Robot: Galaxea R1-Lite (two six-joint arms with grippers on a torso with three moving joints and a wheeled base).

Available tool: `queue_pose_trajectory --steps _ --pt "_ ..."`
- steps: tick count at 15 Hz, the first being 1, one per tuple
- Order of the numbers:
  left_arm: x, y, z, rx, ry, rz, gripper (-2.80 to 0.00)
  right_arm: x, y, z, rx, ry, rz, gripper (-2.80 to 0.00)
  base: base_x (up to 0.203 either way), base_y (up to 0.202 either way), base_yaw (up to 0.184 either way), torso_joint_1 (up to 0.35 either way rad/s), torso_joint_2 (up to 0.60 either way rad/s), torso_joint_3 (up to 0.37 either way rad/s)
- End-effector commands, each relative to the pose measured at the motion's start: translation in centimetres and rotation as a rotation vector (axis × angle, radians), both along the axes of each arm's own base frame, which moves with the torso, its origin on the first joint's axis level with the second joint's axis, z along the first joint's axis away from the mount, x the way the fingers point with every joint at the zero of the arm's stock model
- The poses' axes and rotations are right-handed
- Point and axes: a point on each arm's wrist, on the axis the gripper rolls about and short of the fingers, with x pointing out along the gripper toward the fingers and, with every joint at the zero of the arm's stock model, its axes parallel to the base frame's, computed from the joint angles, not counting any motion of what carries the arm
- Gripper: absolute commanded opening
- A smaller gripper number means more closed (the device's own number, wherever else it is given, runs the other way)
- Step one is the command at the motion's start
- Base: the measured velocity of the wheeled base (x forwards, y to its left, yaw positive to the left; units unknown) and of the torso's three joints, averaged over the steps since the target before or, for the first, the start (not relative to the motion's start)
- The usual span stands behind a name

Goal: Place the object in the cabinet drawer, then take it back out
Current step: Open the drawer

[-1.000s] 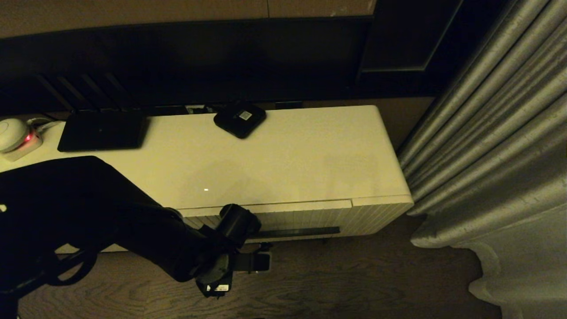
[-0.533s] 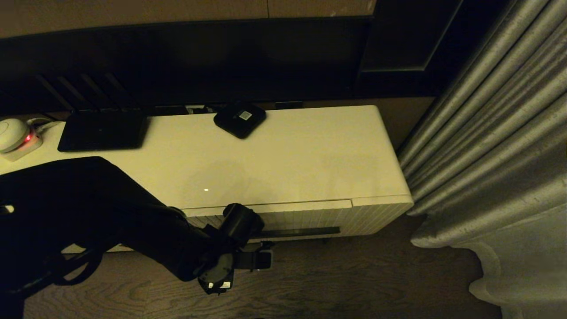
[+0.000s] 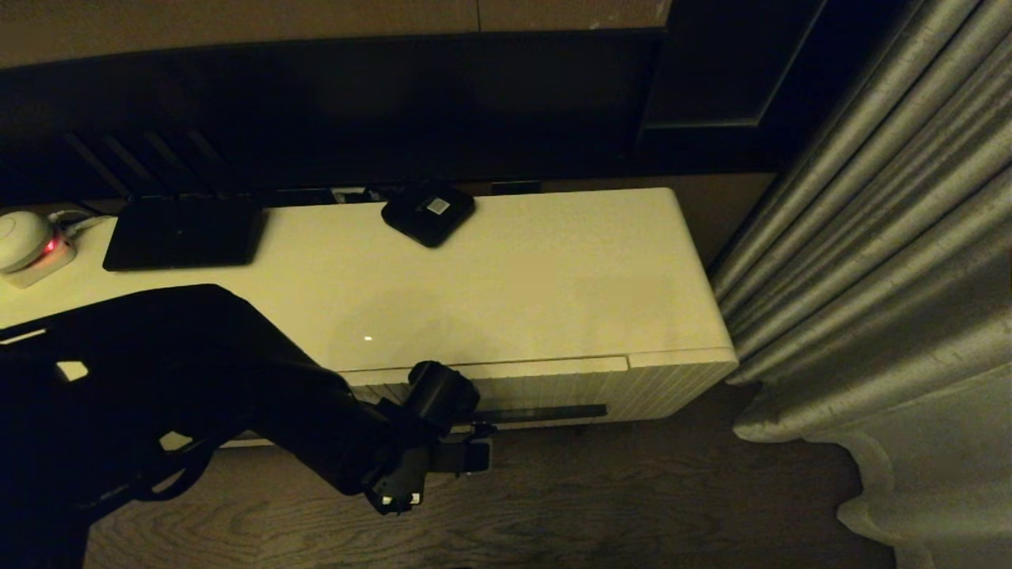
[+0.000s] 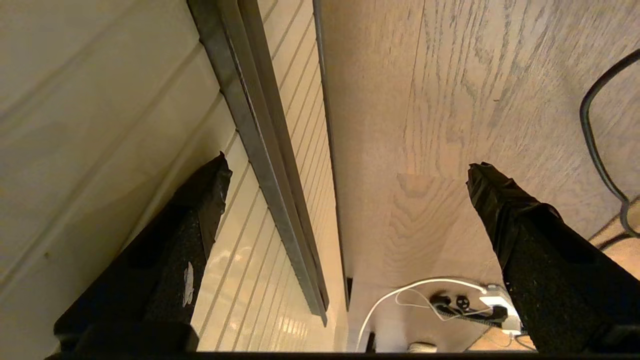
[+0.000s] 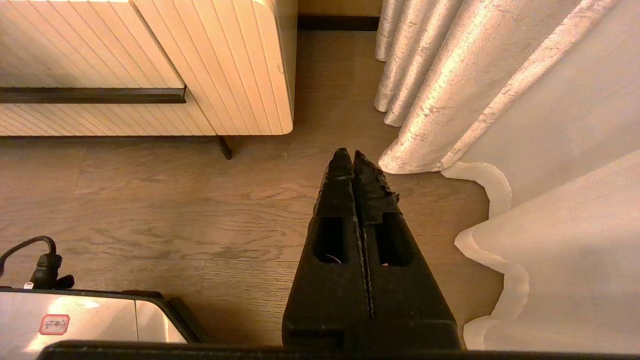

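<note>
Head view: left gripper (image 3: 466, 454) now a little further right and lower along the cabinet drawer (image 3: 545, 389) than 1 second back, low before the ribbed front, beside the left end of the dark strip (image 3: 545, 412). Drawer shut. Likely lining up on that strip to pull the drawer open, so the putting-in step not yet begun. No umbrella anywhere in sight; whereabouts of the object not to be told from these pictures. On the cream cabinet top (image 3: 538, 284): a flat black router (image 3: 183, 235), a small black square box (image 3: 428, 212), a white device with a red light (image 3: 28, 246). Grey curtain (image 3: 877, 276) at the right, dark wood floor (image 3: 632, 498) below.

Left wrist view: 2 fingers (image 4: 525, 235) spread wide, nothing between them but the ribbed front and the strip's edge; floor and a white cable (image 4: 415, 290) beyond.

Right wrist view: right gripper (image 5: 352, 162) pressed together and empty, held back out of the head view, pointing toward the cabinet's corner and the curtain hem.
</note>
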Motion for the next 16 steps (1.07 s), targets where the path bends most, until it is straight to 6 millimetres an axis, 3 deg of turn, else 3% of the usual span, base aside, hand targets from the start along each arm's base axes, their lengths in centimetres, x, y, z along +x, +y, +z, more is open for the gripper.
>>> queue_pose_trajectory --steps 1,16 --pt "0.15 -0.08 -0.07 0.001 -0.003 -0.002 0.0 0.01 0.0 0.01 0.0 0.0 0.001 -2.8 0.0 0.0 0.0 0.0 0.0 0.0" --pt "0.58 0.16 -0.86 -0.049 0.057 -0.028 0.0 0.02 0.0 -0.03 0.0 0.002 0.001 -2.8 0.0 0.0 0.0 0.0 0.0 0.0"
